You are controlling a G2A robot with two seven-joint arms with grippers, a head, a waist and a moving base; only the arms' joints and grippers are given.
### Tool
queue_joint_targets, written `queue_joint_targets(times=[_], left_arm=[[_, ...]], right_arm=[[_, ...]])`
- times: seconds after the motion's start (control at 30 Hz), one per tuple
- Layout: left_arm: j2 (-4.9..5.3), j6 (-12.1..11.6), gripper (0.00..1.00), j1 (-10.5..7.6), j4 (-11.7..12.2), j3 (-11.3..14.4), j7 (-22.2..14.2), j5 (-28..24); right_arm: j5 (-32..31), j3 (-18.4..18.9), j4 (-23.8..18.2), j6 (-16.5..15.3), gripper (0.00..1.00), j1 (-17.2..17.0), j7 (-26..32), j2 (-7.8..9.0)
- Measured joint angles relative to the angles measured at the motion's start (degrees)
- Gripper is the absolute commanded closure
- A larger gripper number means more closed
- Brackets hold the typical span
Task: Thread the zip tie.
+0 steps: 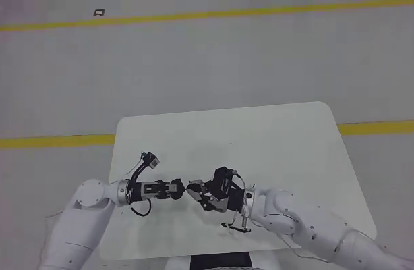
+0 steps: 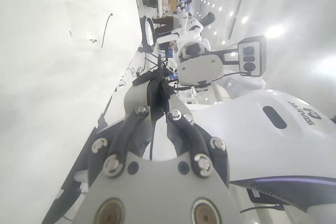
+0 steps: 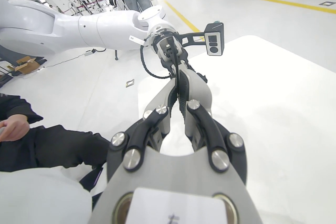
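Both grippers meet nose to nose a little above the front part of the white table (image 1: 281, 145). A thin black zip tie (image 3: 176, 75) runs between them. My right gripper (image 3: 178, 97) is shut on one stretch of the strap, which leads straight on into the left gripper (image 3: 170, 51) opposite. My left gripper (image 2: 157, 96) is likewise shut on the zip tie (image 2: 155, 114), whose free end (image 2: 159, 62) pokes out past the fingertips. From above, the left gripper (image 1: 178, 187) and right gripper (image 1: 196, 192) almost touch.
A second loose black zip tie (image 2: 106, 28) lies on the tabletop farther out, with small dark bits (image 2: 92, 40) beside it. The table's front edge (image 1: 193, 255) runs close beneath both arms. Bare table surface stretches behind and to the right of the grippers.
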Motion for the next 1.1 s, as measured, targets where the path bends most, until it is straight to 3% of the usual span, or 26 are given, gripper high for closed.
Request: queue_joint_targets(times=[0.13, 0.93, 1.1], left_arm=[[0.23, -0.3, 1.0, -0.4, 1.2, 0.6, -1.0, -0.6], [0.23, -0.3, 1.0, -0.4, 1.2, 0.5, -0.9, -0.5], [0.23, -0.3, 1.0, -0.4, 1.2, 0.5, -0.9, -0.5]], right_arm=[[-4.7, -0.6, 0.3, 2.0, 1.0, -0.1, -0.5, -0.63], [-5.1, -0.2, 0.3, 2.3, 1.0, -0.6, -0.9, -0.82], [-6.2, 0.4, 1.5, 0.2, 1.0, -1.2, -2.6, -1.22]])
